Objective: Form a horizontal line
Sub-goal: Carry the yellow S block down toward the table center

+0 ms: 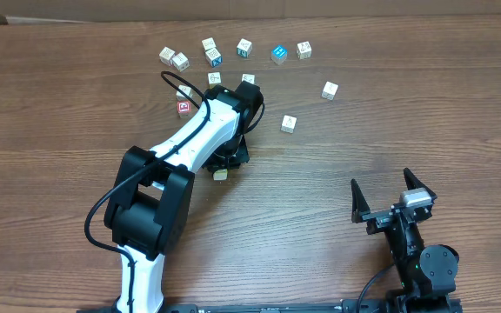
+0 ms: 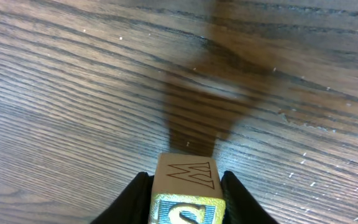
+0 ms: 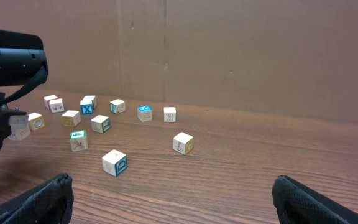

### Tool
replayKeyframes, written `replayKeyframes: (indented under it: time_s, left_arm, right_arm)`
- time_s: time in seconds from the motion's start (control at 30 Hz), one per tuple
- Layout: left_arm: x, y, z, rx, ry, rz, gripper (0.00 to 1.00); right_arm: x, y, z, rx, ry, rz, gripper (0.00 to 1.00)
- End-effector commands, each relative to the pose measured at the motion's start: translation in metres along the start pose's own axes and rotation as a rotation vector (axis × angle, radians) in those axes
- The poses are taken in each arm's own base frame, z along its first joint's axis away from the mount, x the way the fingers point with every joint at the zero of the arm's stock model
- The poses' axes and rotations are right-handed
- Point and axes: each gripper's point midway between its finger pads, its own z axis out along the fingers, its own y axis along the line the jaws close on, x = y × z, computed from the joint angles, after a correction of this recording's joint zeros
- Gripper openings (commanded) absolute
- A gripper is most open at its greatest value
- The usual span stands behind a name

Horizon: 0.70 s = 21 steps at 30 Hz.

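My left gripper (image 1: 222, 169) is shut on a pale yellow cube (image 2: 186, 186) whose top shows an etched W and whose near face is yellow and blue. The black fingers (image 2: 132, 199) press against both of its sides, low over the wood. From overhead the same cube (image 1: 221, 173) peeks out under the arm's tip. A red-faced cube (image 1: 183, 107) lies just to the upper left. The blue cube with a white X (image 1: 215, 59) sits in the back group. My right gripper (image 1: 383, 184) stands open at the near right, holding nothing.
Several lettered cubes are scattered along the back of the table (image 1: 76, 130), among them a blue one (image 1: 278, 54) and white ones (image 1: 289, 123) (image 1: 330, 89). The left arm (image 1: 194, 135) crosses the middle, hiding part of the cubes near it.
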Motion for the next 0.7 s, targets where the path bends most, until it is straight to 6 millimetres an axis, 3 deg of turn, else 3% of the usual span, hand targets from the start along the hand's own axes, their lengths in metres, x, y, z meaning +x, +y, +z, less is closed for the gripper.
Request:
replayKeyframes:
  time_s: [0.0, 0.47, 0.67]
  left_arm:
    - [0.0027, -0.0015, -0.0047, 0.011, -0.006, -0.008, 0.31]
    - [0.0027, -0.0016, -0.0047, 0.011, -0.006, -0.008, 0.54]
    - [0.0027, -0.0016, -0.0047, 0.011, -0.006, -0.008, 0.57]
  right_arm:
    - [0.0016, -0.0007, 0.0000, 0.004, -0.004, -0.002, 1.00]
    - [0.0016, -0.0007, 0.0000, 0.004, -0.004, -0.002, 1.00]
    - [0.0016, -0.0007, 0.0000, 0.004, -0.004, -0.002, 1.00]
